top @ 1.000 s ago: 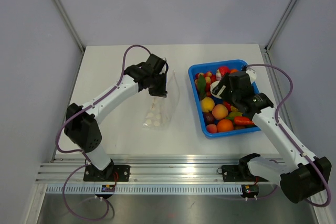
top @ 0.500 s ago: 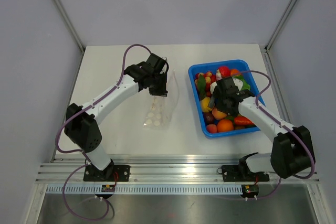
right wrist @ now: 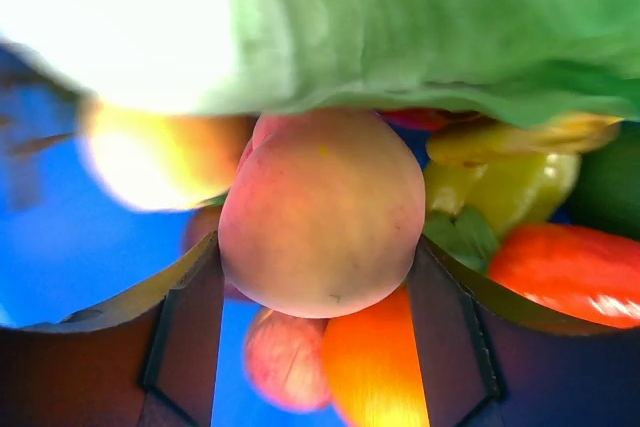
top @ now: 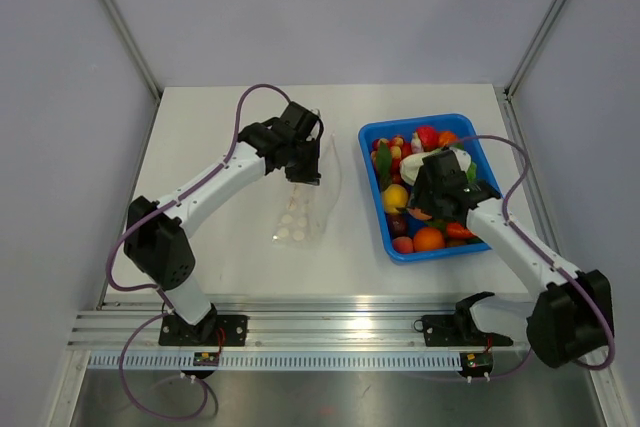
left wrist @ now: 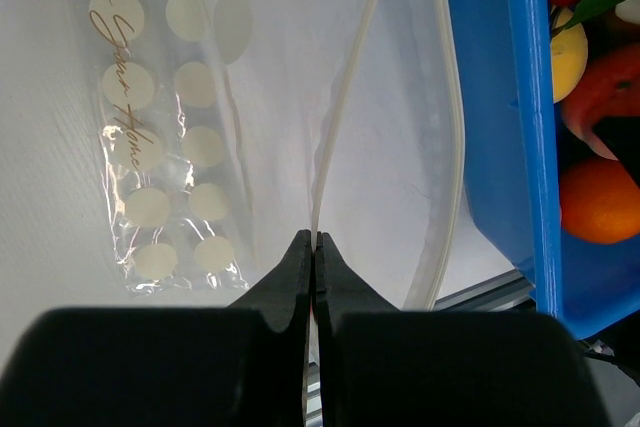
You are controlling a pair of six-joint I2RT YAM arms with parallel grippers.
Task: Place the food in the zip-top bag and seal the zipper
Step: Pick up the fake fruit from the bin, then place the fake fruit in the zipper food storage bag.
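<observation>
Top external view: a white bench [top: 200, 127] carries a clear floppy plastic zip-top bag [top: 300, 212] printed with white dots, lying just at 9 o'clock of a blue rectangular plastic tray [top: 372, 132]. The tray is heaped with small colourful toy food. The left end effector [top: 305, 175] is at the bag's 12 o'clock end. In the left wrist view its fingers are pressed together, pinching the pale zipper strip [left wrist: 345, 97] at the bag's mouth. The right end effector [top: 420, 199] is down in the tray. In the right wrist view its fingers stand apart at 9 and 3 o'clock of a round pink-orange toy peach [right wrist: 320, 217], close against its sides; I cannot tell whether they grip it. Leafy green toy lettuce [right wrist: 450, 27] lies at the peach's 12 o'clock.
</observation>
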